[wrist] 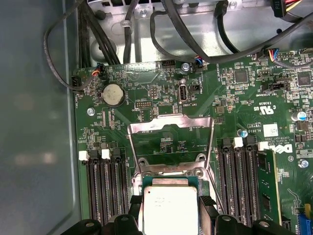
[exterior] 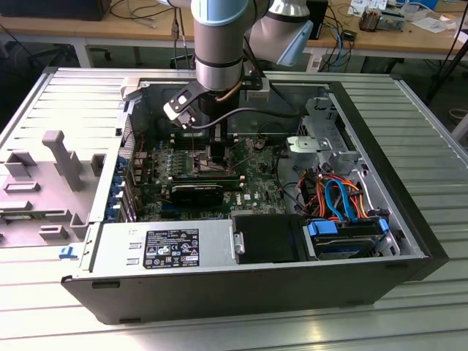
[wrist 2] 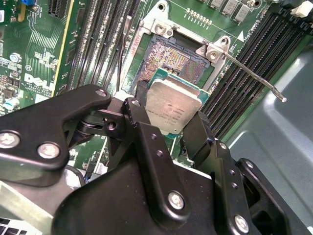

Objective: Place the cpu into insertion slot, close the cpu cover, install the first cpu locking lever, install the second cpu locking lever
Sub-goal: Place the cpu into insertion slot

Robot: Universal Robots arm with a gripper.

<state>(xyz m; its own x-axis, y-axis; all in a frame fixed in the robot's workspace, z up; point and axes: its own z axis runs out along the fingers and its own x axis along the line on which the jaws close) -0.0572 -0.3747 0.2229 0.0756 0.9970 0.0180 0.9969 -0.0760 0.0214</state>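
The fingers point(wrist 2: 143, 122) were clamped on opposite edges of the cpu point(wrist 2: 173, 106), holding it over the open insertion slot point(wrist 2: 168, 61), not seated in it. The cpu cover point(wrist: 171, 121) stood swung up behind the slot, and a locking lever point(wrist 2: 249, 73) stuck out free. In the exterior view the arm point(exterior: 219, 44) reached down at the upper middle of the frame into the computer case point(exterior: 409, 248) on the ribbed surface point(exterior: 431, 110).

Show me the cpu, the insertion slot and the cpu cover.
the cpu point(wrist 2: 173, 110): second wrist view, middle of metal top.
the insertion slot point(wrist 2: 171, 56): second wrist view, exposed contact field.
the cpu cover point(wrist: 168, 122): first wrist view, frame's outer bar.
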